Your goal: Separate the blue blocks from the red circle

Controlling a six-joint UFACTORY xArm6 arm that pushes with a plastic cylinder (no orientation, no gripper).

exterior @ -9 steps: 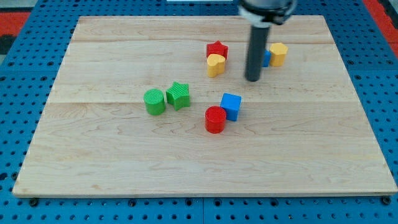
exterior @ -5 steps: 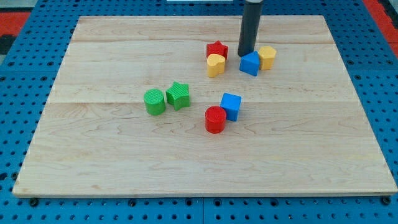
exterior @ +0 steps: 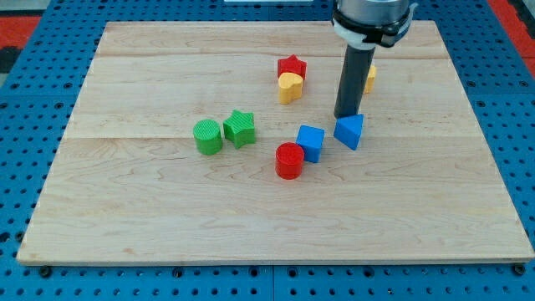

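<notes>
The red circle (exterior: 289,160) stands near the board's middle, touching a blue cube (exterior: 310,142) at its upper right. A second blue block (exterior: 349,130), wedge-like, lies just right of the cube with a small gap. My tip (exterior: 343,115) sits right at this second blue block's top-left edge, apparently touching it. The rod rises toward the view's top.
A red star (exterior: 292,66) and a yellow block (exterior: 289,86) touch each other above the red circle. A yellow block (exterior: 369,79) is partly hidden behind the rod. A green cylinder (exterior: 207,136) and a green star (exterior: 239,128) sit at the left of centre.
My tip has moved down the view and pushed the second blue block away from the yellow block, down to just right of the blue cube.
</notes>
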